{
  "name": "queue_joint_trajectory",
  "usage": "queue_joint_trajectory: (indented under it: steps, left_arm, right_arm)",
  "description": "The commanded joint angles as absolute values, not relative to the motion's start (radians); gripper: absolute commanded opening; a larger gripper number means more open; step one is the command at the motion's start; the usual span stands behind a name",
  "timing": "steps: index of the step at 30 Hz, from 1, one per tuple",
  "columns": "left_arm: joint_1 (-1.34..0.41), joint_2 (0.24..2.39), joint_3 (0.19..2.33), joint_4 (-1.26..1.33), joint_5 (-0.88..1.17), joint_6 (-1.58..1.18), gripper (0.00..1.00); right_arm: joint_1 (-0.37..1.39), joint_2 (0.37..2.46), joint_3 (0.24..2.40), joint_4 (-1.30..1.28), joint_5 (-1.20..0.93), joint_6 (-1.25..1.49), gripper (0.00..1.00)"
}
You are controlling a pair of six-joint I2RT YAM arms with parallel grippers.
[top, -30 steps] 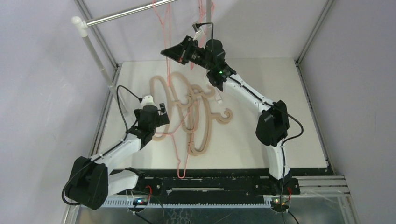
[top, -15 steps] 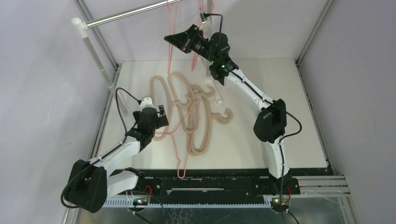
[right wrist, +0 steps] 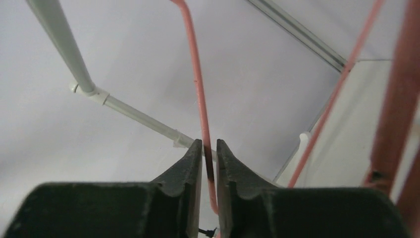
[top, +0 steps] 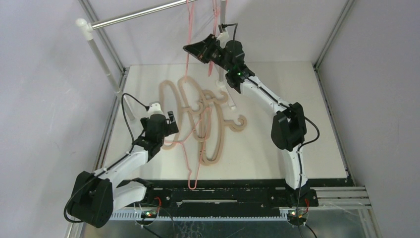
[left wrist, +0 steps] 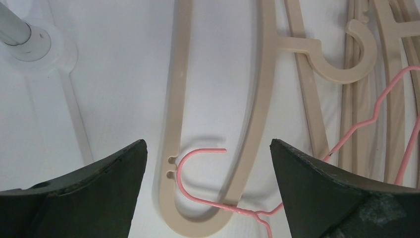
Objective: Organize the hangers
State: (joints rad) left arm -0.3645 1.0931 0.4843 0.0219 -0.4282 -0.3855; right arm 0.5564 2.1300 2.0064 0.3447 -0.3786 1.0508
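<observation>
We saw our right gripper (right wrist: 209, 148) just opening around a pink wire hanger (right wrist: 196, 74) rising above it; our left gripper (left wrist: 208, 145) hovered, jaws spread, over beige hangers (left wrist: 179, 74).

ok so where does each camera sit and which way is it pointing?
Top external: above and behind the bases, looking down on the table; both arms whole.
Left wrist: on the low left arm, facing down at a tan hanger and a pink hook; open left pincer frames it.
Right wrist: on the raised right arm, facing a wall; right pincer slightly open around a pink wire hanger.
Shared: top and left wrist both show the tan hanger.
</observation>
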Motion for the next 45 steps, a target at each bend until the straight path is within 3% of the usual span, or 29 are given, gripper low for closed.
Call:
queue_joint_trajectory:
  steps: [1,13,19,24,30,35,41,45]
  left_arm:
    - [-0.367,1.066,0.479,0.057,-0.456,-0.387,0.99]
    - [-0.365,1.094,0.486,0.064,-0.46,-0.378,1.0]
    - [-0.366,1.14,0.499,0.077,-0.438,-0.365,1.0]
    - [-0.367,1.147,0.499,0.087,-0.427,-0.357,0.99]
    - [-0.367,1.151,0.5,0.093,-0.419,-0.351,1.0]
    - [-0.368,1.134,0.489,0.11,-0.409,-0.341,1.0]
    - [-0.368,1.102,0.468,0.134,-0.415,-0.339,1.0]
    - [-0.367,1.099,0.478,0.13,-0.424,-0.339,0.99]
  right_arm:
    - [0.542,1.999,1.907,0.352,-0.329,1.02,0.3]
    - [0.564,1.69,1.598,0.307,-0.267,0.812,0.65]
    - [0.605,1.551,1.511,0.204,-0.191,0.645,0.68]
    - [0.688,1.43,1.443,0.071,0.067,0.433,0.78]
    - [0.836,1.285,1.342,-0.043,0.389,0.21,0.79]
    - [0.976,1.177,1.237,-0.158,0.588,0.193,0.79]
    - [1.131,1.184,1.105,-0.317,0.688,0.314,0.76]
    - [1.187,1.251,1.07,-0.375,0.621,0.393,0.74]
